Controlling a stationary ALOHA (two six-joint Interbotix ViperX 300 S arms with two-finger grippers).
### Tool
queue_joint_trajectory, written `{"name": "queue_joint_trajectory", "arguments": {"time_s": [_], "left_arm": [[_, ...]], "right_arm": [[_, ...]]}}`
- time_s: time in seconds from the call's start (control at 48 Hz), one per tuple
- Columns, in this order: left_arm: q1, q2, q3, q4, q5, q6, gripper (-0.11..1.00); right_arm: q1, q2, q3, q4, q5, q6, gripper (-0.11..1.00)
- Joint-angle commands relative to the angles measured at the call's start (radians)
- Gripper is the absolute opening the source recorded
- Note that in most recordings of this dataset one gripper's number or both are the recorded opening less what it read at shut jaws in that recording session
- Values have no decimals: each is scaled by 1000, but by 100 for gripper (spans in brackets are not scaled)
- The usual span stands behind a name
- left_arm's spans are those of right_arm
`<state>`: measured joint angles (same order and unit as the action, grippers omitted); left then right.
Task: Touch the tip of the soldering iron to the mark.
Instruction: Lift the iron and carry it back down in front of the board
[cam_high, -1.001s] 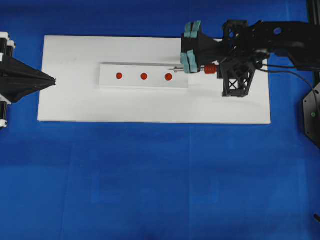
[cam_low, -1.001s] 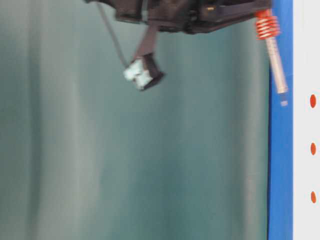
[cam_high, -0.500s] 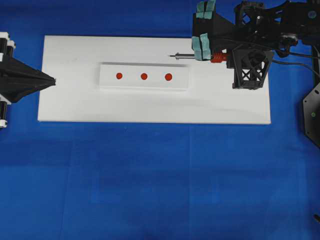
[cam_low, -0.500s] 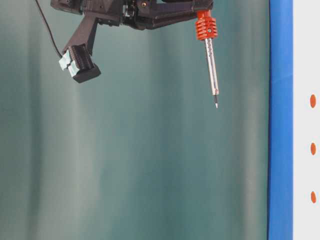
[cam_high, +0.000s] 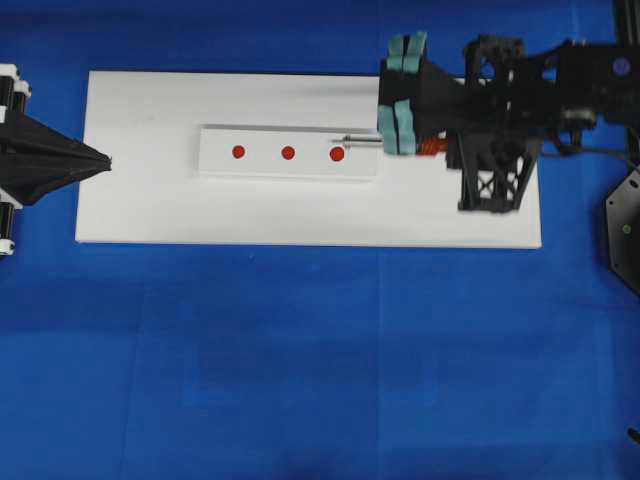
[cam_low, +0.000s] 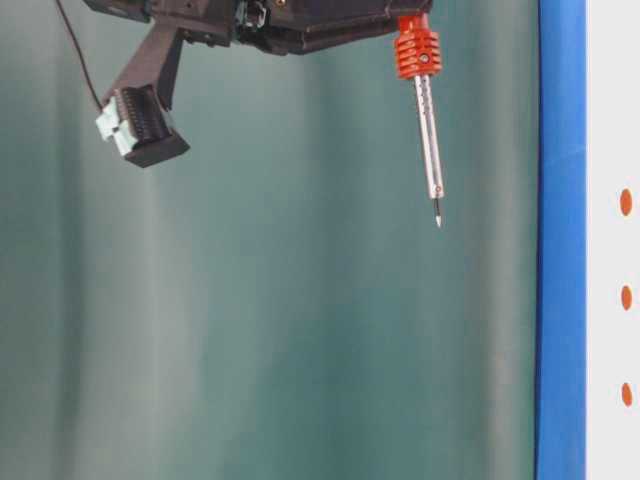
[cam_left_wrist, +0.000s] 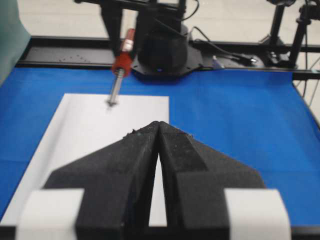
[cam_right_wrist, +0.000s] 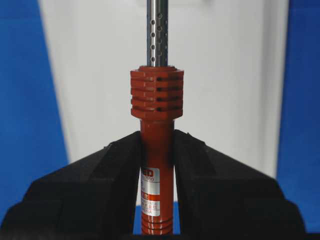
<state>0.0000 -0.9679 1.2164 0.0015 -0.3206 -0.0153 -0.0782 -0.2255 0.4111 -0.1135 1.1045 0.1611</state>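
gripping the soldering iron (cam_right_wrist: 157, 150) by its red-orange handle, the right gripper (cam_right_wrist: 157, 165) has both black jaws pressed against it, the silver shaft pointing out over the white board (cam_high: 150, 210). from overhead the tip lies just beside the nearest red mark (cam_high: 337, 153) on the raised white strip (cam_high: 215, 165) (two more red dots sit further along); contact cannot be told. the left gripper (cam_left_wrist: 158, 131) rests at the board's far end, jaws together, holding nothing.

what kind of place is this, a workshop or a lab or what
Most likely a robotics lab test bench. A blue mat holds a white board with a strip of three red marks, and the right gripper clamps a soldering iron before a plain green backdrop.
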Motion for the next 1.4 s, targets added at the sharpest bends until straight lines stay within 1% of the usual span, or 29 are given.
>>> {"name": "queue_joint_trajectory", "arguments": {"time_s": [0.0,0.146,0.167,0.354,0.459,0.521,0.709,0.834,1.001,1.126,1.376], "left_arm": [[-2,3,-12,0,-9,-2,2],[0,3,-14,0,-9,-3,2],[0,2,-14,0,-9,-3,2],[-3,2,-12,0,-9,-3,2],[-5,3,-12,0,-11,-3,2],[-5,2,-12,0,-11,-3,2],[-5,2,-12,0,-9,-12,2],[-5,2,-12,0,-9,-31,2],[-5,2,-12,0,-11,-32,2],[-5,2,-14,0,-11,-32,2],[-5,-17,-14,0,-12,-34,2]], "right_arm": [[60,-26,-6,-6,-6,40,6],[170,-26,-2,-15,-8,156,6],[195,-26,0,-21,-8,186,6],[347,-25,5,-67,-9,353,6],[397,-21,5,-83,-9,420,6],[417,-14,5,-89,-9,445,6],[426,-2,3,-89,-14,453,6],[425,15,-8,-100,-46,449,6],[422,58,-38,-106,-78,445,6],[419,103,-78,-110,-89,443,6],[390,224,-210,-123,-109,433,6]]}}
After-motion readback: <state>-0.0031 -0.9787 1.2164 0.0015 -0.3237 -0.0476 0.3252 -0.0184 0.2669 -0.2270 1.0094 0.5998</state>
